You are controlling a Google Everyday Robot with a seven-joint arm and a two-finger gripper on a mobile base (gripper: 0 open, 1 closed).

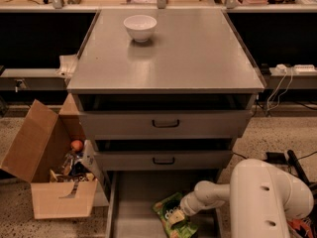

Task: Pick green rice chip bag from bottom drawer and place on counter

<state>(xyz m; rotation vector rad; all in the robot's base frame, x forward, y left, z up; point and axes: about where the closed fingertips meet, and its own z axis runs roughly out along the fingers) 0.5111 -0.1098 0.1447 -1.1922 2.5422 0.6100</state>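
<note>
Here reaches with the gripper [178,217] into the open bottom drawer [133,200], right at the green rice chip bag [167,208] lying on its floor; cannot tell if gripping it.

white rounded arm [270,197]; pale gripper [178,216] in bottom drawer [136,202]

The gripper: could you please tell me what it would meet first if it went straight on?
Probably the crinkly green rice chip bag; the gripper points down-left at it inside the grey bottom drawer.
</note>
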